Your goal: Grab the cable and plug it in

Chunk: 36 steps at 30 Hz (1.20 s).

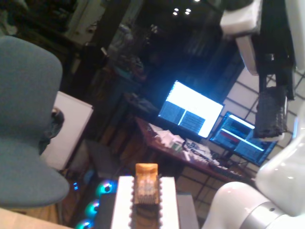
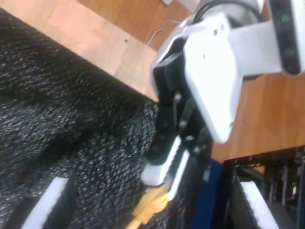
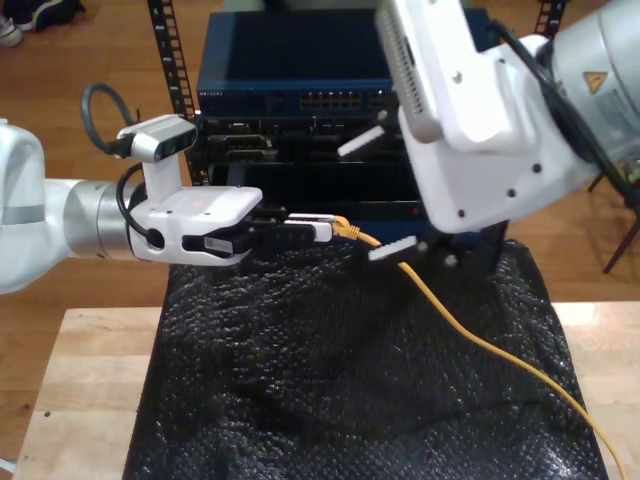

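First pincer (image 3: 325, 229) clamped on cable (image 3: 480, 345) plug, held level toward rack (image 3: 290, 70) ports for insertion. Second pincer (image 3: 400, 250) beside cable; grip state cannot tell. Cable slack trails over black mat (image 3: 300, 380) on tabletop (image 3: 80, 400).

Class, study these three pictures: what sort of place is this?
Probably a robotics lab or workshop: a rack of network gear stands behind a wooden bench, lit monitors sit on a cluttered desk, and an office chair is nearby.
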Available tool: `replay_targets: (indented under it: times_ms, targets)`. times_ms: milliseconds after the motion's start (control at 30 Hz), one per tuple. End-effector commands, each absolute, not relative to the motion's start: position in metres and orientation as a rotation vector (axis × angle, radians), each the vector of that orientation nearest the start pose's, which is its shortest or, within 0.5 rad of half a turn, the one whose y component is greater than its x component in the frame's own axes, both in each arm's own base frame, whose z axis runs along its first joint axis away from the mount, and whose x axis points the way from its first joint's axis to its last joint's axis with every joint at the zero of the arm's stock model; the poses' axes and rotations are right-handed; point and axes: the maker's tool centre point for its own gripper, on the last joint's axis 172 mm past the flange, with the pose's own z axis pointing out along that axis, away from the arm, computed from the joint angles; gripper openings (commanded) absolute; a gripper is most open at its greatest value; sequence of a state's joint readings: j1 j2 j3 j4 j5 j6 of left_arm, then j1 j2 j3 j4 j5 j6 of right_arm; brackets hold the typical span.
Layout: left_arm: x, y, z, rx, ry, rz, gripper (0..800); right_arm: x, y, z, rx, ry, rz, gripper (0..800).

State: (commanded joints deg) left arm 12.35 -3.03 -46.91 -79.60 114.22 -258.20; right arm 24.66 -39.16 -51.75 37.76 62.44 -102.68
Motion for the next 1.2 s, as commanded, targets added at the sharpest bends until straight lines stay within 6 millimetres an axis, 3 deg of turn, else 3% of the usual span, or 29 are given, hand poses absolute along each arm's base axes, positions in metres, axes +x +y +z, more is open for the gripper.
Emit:
replay_targets:
  times_ms: [233, 667, 1000, 1200]
  targets:
    - [0.328, -0.203, 0.386, 1.107, -0.861, 0.651, 14, 0.303, 0.279, 0.451, 1.565, 2.644, 1.288, 624]
    - [0.325, -0.200, 0.398, 1.008, -0.797, 0.635, 14, 0.292, 0.286, 0.445, 1.540, 2.682, 1.277, 593]
    - [0.322, -0.197, 0.407, 0.970, -0.752, 0.592, 23, 0.287, 0.291, 0.441, 1.500, 2.712, 1.270, 484]
    - [0.317, -0.196, 0.411, 0.947, -0.742, 0.564, 22, 0.285, 0.292, 0.440, 1.494, 2.719, 1.269, 462]
